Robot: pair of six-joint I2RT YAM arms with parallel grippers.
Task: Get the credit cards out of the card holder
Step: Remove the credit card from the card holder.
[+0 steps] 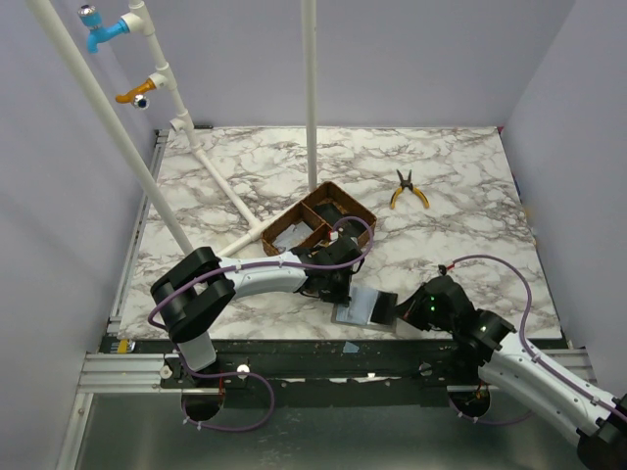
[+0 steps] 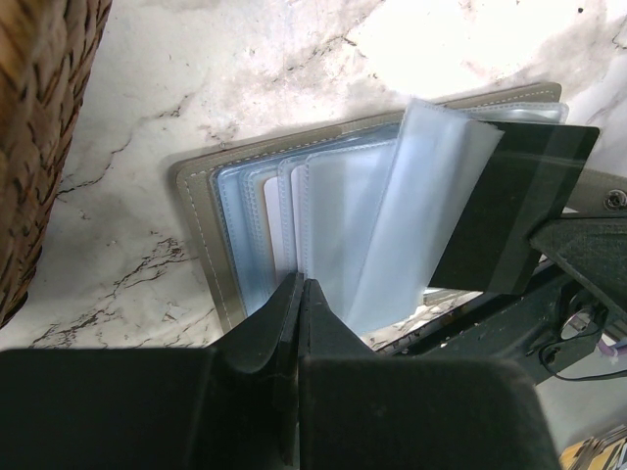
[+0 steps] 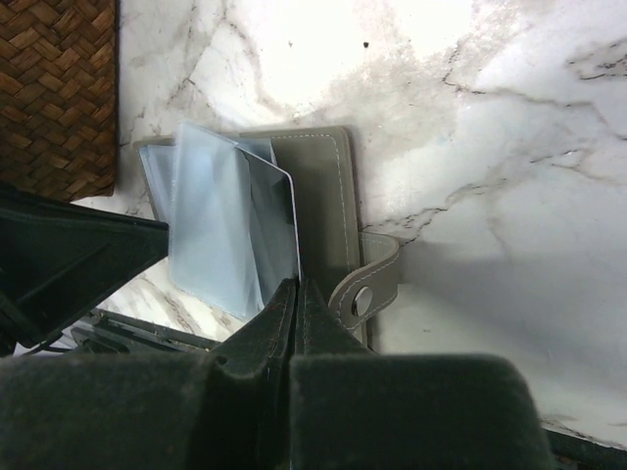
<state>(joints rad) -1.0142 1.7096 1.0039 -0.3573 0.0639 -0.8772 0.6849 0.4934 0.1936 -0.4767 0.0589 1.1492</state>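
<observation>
The card holder (image 1: 364,305) lies open just beside the brown tray (image 1: 323,227), with one black credit card mostly out of its clear sleeve, while the left end effector (image 2: 299,294) and right end effector (image 3: 297,292) are both squeezed shut at its edge, maybe pinching a sleeve.

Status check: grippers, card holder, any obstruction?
Left gripper, right gripper shut, tips at card holder edge. Holder open, sleeves fanned, credit card mostly out. Woven tray alongside, not blocking.

Bright glare up top (near fg blurry)
</observation>
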